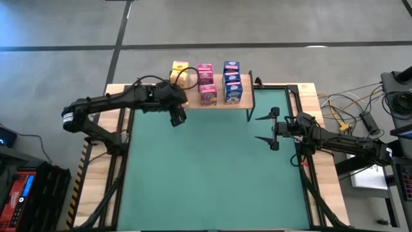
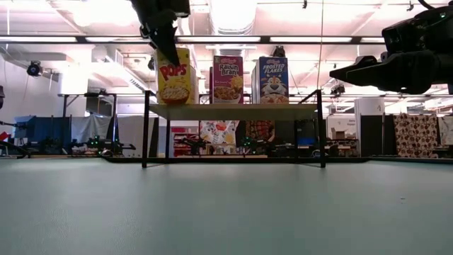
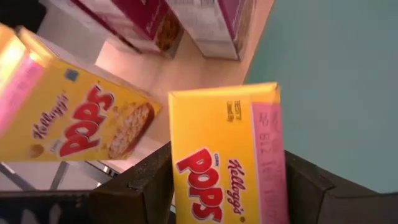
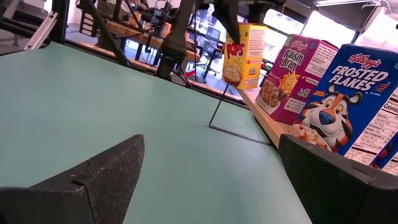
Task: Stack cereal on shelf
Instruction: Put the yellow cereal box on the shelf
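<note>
The green mat (image 1: 212, 174) fills most of the table in the high view, with the shelf (image 1: 219, 103) along its far edge. From above, the cereal stands there in three columns: yellow boxes (image 1: 182, 74), pink boxes (image 1: 206, 84) and blue boxes (image 1: 232, 82). The low view shows what the overhead cannot: the printed fronts of a yellow Pops box (image 2: 175, 76), a pink Raisin Bran box (image 2: 228, 79) and a blue Frosted Flakes box (image 2: 272, 79), upright on the board above thin black legs. The left gripper (image 1: 178, 116) sits at the shelf's left end; the left wrist view shows a yellow Pops box (image 3: 227, 155) between its dark fingers (image 3: 134, 190), with another yellow box (image 3: 81, 121) beyond it. Whether those fingers press the box or stand just off it cannot be told. The right gripper (image 1: 267, 129) hovers over the mat near the shelf's right end, fingers spread wide and holding nothing, as the right wrist view confirms.
</note>
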`<action>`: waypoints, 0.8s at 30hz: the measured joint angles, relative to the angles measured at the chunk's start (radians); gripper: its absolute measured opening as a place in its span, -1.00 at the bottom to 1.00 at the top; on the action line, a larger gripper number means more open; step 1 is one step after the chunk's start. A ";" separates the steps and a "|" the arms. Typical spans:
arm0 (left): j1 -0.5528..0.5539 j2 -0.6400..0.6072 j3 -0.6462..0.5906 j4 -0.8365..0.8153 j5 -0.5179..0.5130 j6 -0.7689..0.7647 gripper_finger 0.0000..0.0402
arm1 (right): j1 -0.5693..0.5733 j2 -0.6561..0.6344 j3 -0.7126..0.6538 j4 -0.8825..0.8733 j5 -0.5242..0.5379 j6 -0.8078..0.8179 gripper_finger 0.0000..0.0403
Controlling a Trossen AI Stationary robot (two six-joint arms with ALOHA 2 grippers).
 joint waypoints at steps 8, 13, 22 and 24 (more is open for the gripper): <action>0.003 0.001 0.034 -0.003 0.005 0.018 0.01 | 0.000 0.000 0.000 0.000 0.000 0.000 0.78; 0.017 0.030 0.034 -0.018 0.022 0.019 0.01 | 0.000 0.000 0.000 0.000 0.000 0.000 0.78; 0.071 0.052 0.034 0.006 0.032 0.104 0.01 | 0.000 0.000 0.000 0.000 0.000 0.000 0.78; 0.081 0.052 0.034 0.011 0.053 0.136 0.01 | 0.000 0.000 0.000 0.000 0.000 0.000 0.78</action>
